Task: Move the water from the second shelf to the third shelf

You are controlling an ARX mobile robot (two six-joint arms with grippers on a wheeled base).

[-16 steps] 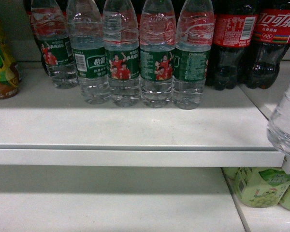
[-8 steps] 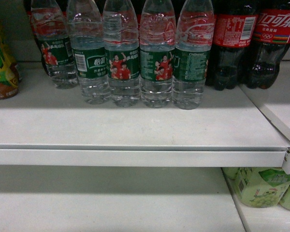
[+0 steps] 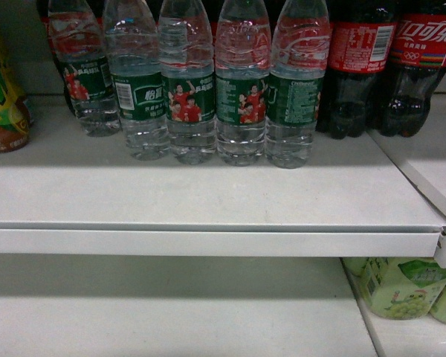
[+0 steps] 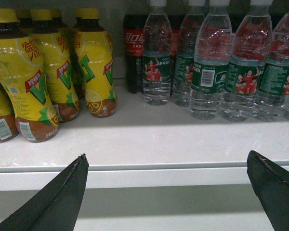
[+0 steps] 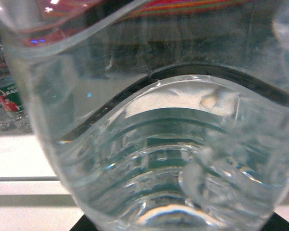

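A row of water bottles (image 3: 241,82) is seen standing at the back of the second shelf (image 3: 208,197), five of them with green labels, flanked on the right by dark cola bottles (image 3: 360,67) and on the left by yellow drink bottles (image 3: 1,97). A small clear clip (image 3: 442,249) is fixed at the right end of the shelf's front rail. The third shelf (image 3: 163,320) is seen below, with pale green bottles (image 3: 401,286) beside it at the lower right.

In the left wrist view, the left gripper (image 4: 168,192) is held in front of the second shelf's rail with its jaws spread wide apart and nothing between them.

The right wrist view is almost filled by one clear water bottle (image 5: 173,159), pressed close to the camera; whether the right gripper's jaws are clenched on it cannot be told, since the jaws are not clearly shown. This bottle is not seen in the head view.
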